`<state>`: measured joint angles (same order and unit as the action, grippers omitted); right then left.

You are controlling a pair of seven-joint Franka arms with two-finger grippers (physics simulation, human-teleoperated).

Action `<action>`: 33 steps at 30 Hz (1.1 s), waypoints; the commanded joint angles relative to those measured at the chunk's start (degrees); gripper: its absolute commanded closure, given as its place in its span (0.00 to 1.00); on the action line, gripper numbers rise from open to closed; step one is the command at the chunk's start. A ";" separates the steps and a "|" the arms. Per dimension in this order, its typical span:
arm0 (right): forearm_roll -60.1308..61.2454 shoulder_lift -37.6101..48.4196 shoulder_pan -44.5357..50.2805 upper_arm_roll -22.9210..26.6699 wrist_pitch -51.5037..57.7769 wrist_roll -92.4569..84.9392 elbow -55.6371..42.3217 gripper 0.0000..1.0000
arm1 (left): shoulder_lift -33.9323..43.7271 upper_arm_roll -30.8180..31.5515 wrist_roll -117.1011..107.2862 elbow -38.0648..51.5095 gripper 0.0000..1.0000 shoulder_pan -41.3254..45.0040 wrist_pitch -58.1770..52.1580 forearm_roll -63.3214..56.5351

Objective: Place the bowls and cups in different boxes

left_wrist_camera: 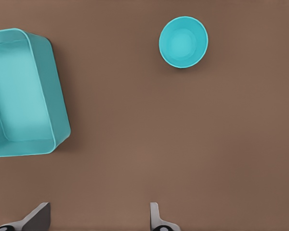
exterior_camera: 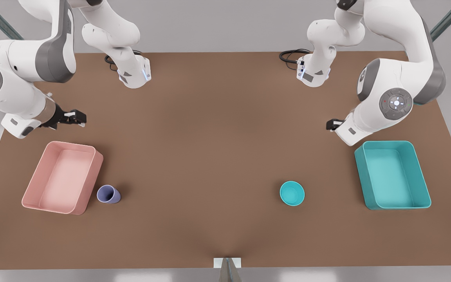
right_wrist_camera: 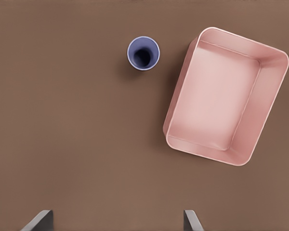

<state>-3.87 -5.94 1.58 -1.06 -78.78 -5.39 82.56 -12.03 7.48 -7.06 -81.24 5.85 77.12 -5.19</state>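
- Left claw (left_wrist_camera: 98, 219): fingers spread wide, nothing between them. Hangs above bare worktop (exterior_camera: 210, 156) near the teal box (exterior_camera: 392, 174), at the front view's right.
- Right claw (right_wrist_camera: 118, 220): fingers also spread, holding nothing. Hovers over the worktop near the pink box (exterior_camera: 63, 178), at the front view's left; in the front view it's the dark claw (exterior_camera: 77, 117) just beyond the box's far end.
- Teal bowl (exterior_camera: 292, 193): upright on the worktop, apart from the teal box, toward the middle. Prob. light, stiff, smooth, so maybe slippery. Best bet: pinch the rim, one finger inside & one outside.
- Purple cup (exterior_camera: 108, 194): stands mouth up, just beside the pink box's near corner; can't tell if touching. Looks light & rigid; the taper could slip upward in a squeeze. Take it across the body or over the lip, approaching from the side away from the box wall.
- Both boxes open-topped, nothing in them.
- Worktop: flat, plain brown, matte. Grey surround, arm bases at the far edge.
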 commanded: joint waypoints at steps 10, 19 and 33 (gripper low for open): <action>0.09 -18.75 0.18 -0.26 -21.68 -1.02 -1.79 0.00 | -33.14 -0.18 -0.77 6.88 0.00 -1.54 35.91 9.23; 2.37 -28.33 -2.46 -0.08 -39.08 -0.14 1.02 0.00 | -33.32 -0.44 4.42 -0.94 0.00 -3.74 47.43 21.80; 1.85 -32.81 -4.74 0.18 -43.83 -0.06 2.78 0.00 | -34.64 -0.44 5.91 -4.19 0.53 -2.86 46.90 24.35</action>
<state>-1.91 -38.57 -3.16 -0.92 -120.06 -5.61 85.37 -46.67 7.02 -3.41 -85.37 2.98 123.57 19.08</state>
